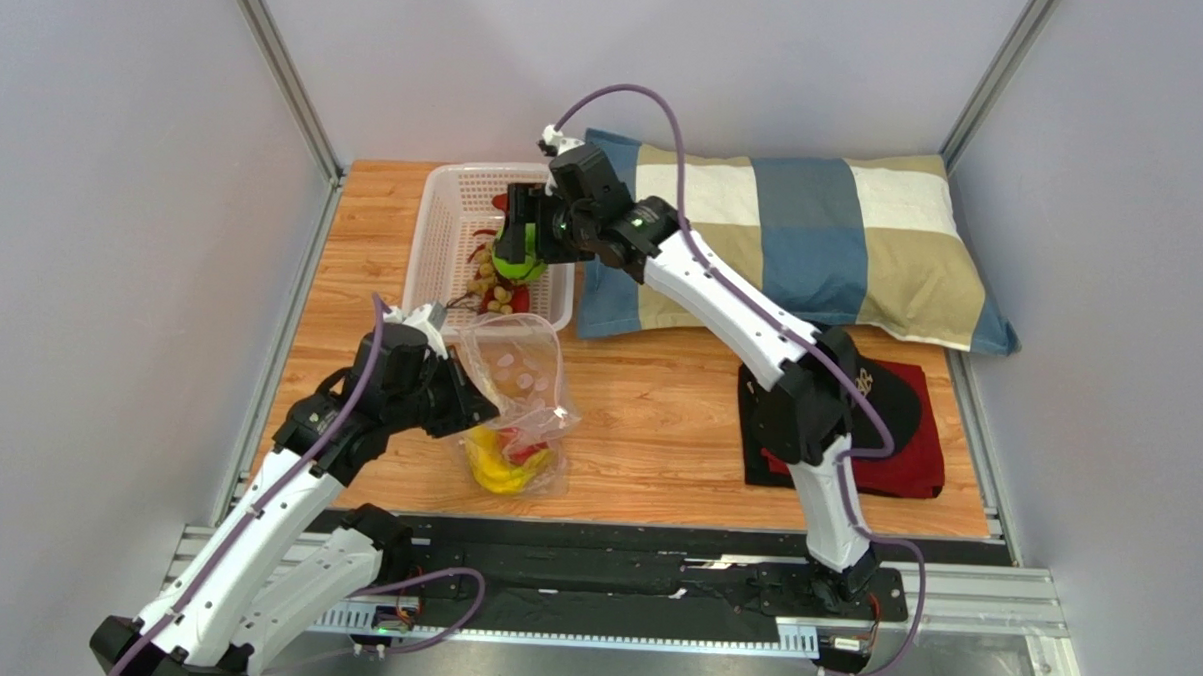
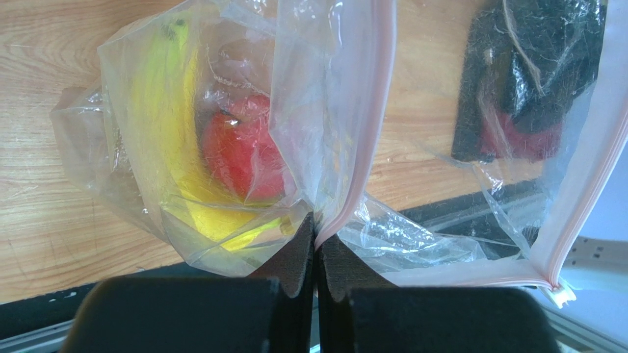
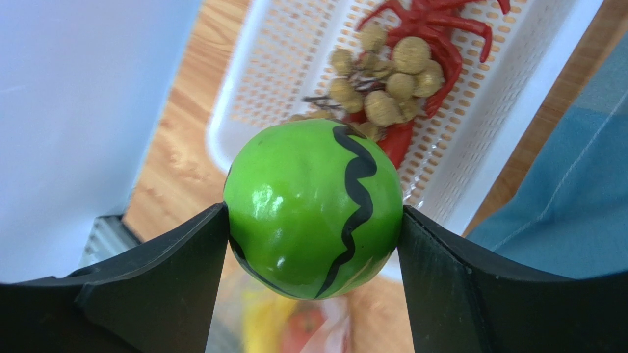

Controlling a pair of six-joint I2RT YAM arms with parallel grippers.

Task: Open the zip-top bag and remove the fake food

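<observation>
Left claw (image 2: 317, 237) is pinched shut on the bag's (image 1: 519, 368) zip edge, holding its mouth up; banana (image 1: 493, 470) and red fruit (image 2: 243, 151) lie at its bottom on the bench (image 1: 665, 416). Right claw (image 3: 313, 209), spread wide, grips the green ball (image 3: 295, 176) over the basket (image 1: 443, 228), so dropping it looks next.
</observation>
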